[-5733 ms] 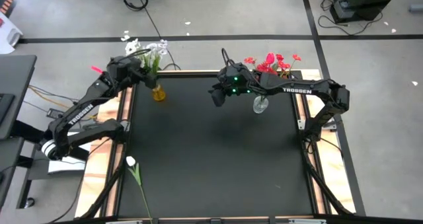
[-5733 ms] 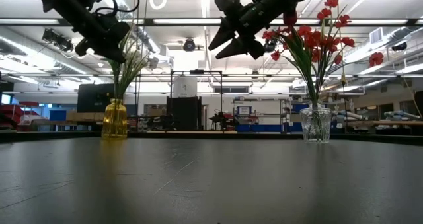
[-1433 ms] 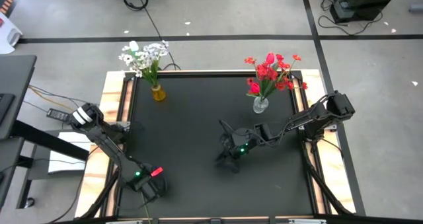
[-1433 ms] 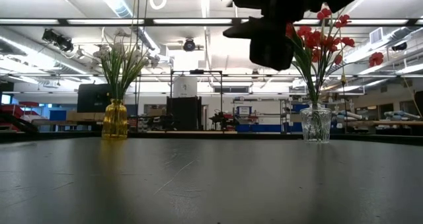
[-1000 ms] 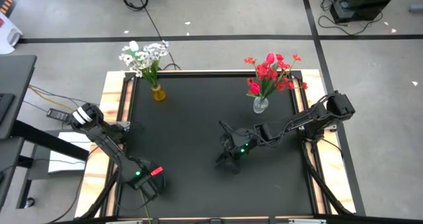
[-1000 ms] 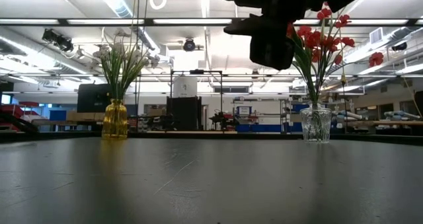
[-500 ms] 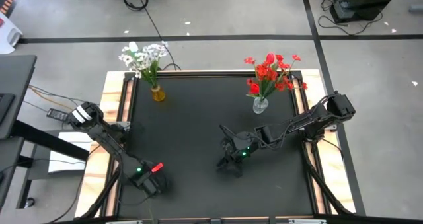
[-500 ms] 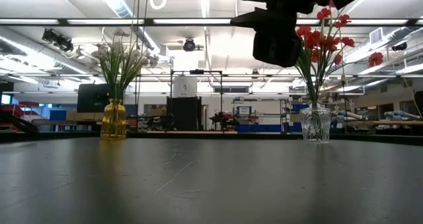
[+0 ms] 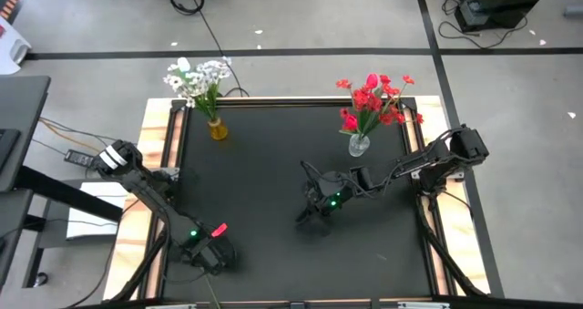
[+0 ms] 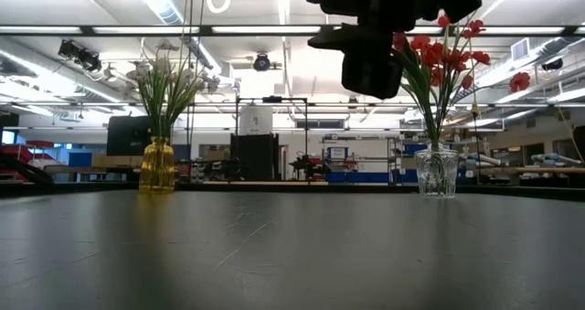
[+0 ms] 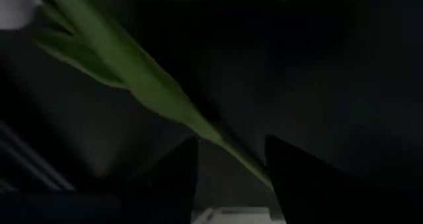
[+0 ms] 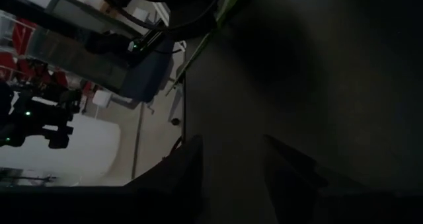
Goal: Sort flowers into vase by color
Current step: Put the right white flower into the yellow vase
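Left tool (image 11: 228, 164) is down at the counter's (image 9: 273, 181) near edge, fingers spread either side of a green stem (image 11: 132, 78), set to pinch the last flower. Farther off, the right tool (image 9: 314, 213) hovers mid-counter, fingers apart, holding nothing. Beyond both, the white bunch (image 9: 199, 75) and red bunch (image 9: 373, 99) stand in separate vases.

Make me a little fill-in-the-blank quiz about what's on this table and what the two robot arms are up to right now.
1. The white flowers stand in a ____ vase.
2. The clear glass vase holds the ____ flowers.
3. A loose green stem runs between the open fingers of the ____ gripper.
4. The right gripper, open, holds ____.

Missing words: yellow; red; left; nothing
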